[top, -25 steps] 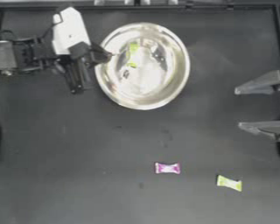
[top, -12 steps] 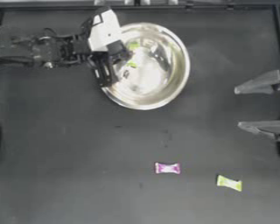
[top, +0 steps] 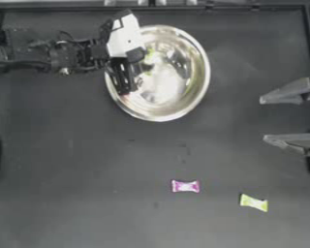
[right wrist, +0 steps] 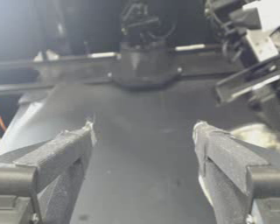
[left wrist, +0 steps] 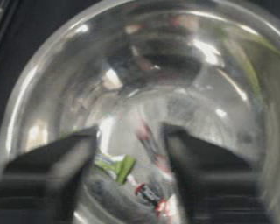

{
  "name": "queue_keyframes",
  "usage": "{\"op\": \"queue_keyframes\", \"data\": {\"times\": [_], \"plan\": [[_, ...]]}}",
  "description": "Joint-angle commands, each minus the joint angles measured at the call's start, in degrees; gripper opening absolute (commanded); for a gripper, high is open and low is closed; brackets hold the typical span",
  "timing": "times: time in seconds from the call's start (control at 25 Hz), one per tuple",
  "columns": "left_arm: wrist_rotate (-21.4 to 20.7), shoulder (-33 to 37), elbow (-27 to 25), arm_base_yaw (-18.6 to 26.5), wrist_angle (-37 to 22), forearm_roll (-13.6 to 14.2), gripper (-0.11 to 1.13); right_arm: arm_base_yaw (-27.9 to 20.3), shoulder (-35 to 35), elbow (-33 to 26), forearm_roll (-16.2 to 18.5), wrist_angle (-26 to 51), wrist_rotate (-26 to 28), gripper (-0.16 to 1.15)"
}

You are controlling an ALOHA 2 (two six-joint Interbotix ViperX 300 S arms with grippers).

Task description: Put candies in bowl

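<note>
Over the bowl [top: 174, 87] at the table's far side, my left gripper [top: 133, 72] hangs above the near-left rim, jaws apart with a red-wrapped candy, just let go, between them. Beneath them, inside the bowl, I see a yellow-green candy [left wrist: 116, 165]. On the table [top: 73, 184] well apart from the bowl lie a pink candy [top: 185, 186] and another green candy [top: 253, 202]. My right gripper [top: 284, 118] sits parked at the right edge, jaws wide.

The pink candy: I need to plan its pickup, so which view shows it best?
The top view: the pink candy lies in plain sight on the table, below the bowl and left of a yellow-green candy. Neither wrist view shows it.
</note>
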State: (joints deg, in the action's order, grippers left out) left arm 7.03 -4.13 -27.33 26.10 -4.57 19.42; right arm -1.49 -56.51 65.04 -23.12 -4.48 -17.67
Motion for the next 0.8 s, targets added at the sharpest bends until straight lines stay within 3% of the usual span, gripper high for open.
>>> {"op": "queue_keyframes", "data": {"times": [0.04, 0.16, 0.4, 0.8], "plan": [[0.0, 1.67, 1.49, 0.18, 0.53, -0.7, 1.05, 0.09, 0.62, -0.26, -0.18, -0.44, -0.09, 0.98], [0.0, 3.25, 1.23, -0.35, 0.53, -0.7, 0.96, 0.09, 0.62, -0.18, -0.18, -0.79, -0.09, 0.98], [0.09, 13.45, -2.02, -4.31, -0.44, -1.49, 0.96, 0.09, 0.62, -0.09, -0.09, -0.79, -0.09, 0.98], [0.18, 33.93, -11.51, -14.5, -3.6, -8.44, 0.94, 0.0, 0.53, 0.0, -0.18, -0.88, -0.18, 0.98]]}}
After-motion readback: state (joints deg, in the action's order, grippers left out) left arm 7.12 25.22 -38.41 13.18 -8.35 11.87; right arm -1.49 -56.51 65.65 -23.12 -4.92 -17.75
